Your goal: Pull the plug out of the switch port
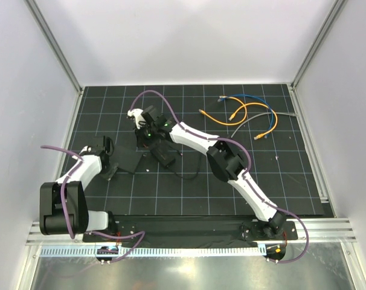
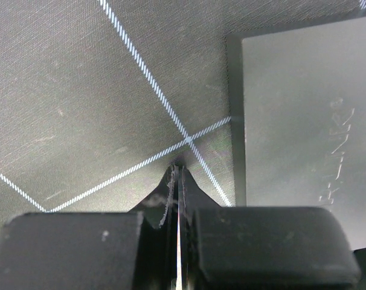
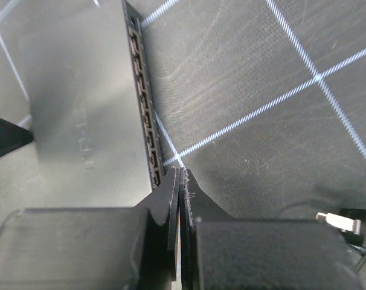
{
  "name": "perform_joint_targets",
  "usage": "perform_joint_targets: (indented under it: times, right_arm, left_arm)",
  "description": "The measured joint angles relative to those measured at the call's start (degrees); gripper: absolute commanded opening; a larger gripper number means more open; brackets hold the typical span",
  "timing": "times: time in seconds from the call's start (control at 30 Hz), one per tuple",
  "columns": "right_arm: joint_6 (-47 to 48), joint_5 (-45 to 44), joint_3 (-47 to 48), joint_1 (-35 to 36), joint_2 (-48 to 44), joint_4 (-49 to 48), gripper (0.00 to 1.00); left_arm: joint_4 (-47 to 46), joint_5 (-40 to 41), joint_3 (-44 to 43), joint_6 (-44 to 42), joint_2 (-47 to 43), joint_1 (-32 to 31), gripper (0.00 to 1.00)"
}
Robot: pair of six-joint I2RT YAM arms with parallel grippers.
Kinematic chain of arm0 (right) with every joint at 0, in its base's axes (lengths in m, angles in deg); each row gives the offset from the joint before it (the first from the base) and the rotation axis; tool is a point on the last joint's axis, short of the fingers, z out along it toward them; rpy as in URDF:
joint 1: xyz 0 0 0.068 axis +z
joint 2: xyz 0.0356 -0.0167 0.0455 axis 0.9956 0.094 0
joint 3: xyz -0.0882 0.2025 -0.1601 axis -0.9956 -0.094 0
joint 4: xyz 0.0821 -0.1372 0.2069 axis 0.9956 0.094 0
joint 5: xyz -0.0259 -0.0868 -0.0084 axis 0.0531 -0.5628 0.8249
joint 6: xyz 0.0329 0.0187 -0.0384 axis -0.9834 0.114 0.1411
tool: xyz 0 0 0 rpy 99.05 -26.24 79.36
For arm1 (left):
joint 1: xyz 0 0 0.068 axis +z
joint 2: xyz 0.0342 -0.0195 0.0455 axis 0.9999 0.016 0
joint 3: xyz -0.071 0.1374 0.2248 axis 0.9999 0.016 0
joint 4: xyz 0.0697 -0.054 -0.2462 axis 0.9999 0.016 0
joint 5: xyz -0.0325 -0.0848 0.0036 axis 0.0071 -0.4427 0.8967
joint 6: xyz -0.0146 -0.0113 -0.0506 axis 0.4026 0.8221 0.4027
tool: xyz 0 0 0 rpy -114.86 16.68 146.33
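Observation:
The switch (image 1: 130, 163) is a flat black box lying on the gridded mat between my two grippers. In the right wrist view the switch (image 3: 80, 103) shows its row of sockets (image 3: 144, 103), and every socket in sight is empty. No plug sits in them. My right gripper (image 3: 182, 173) is shut and empty, its tips just beside the near end of the socket row; it also shows in the top view (image 1: 145, 142). My left gripper (image 2: 178, 170) is shut and empty over bare mat, just left of the switch (image 2: 304, 121); it also shows in the top view (image 1: 110, 174).
A smaller black brick (image 1: 165, 155) with a thin black cord lies right of the switch. A small metal connector (image 3: 340, 221) lies by my right fingers. Loose blue, orange and grey cables (image 1: 249, 115) lie at the back right. White walls enclose the mat.

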Motion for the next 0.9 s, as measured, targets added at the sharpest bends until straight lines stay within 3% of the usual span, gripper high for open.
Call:
perform_joint_targets:
  times: [0.9]
  right_arm:
    - [0.68,5.01,5.46,0.39,4.11,4.17,0.01]
  left_arm:
    - [-1.75,1.11,-9.90,-0.57,11.56,0.00,0.00]
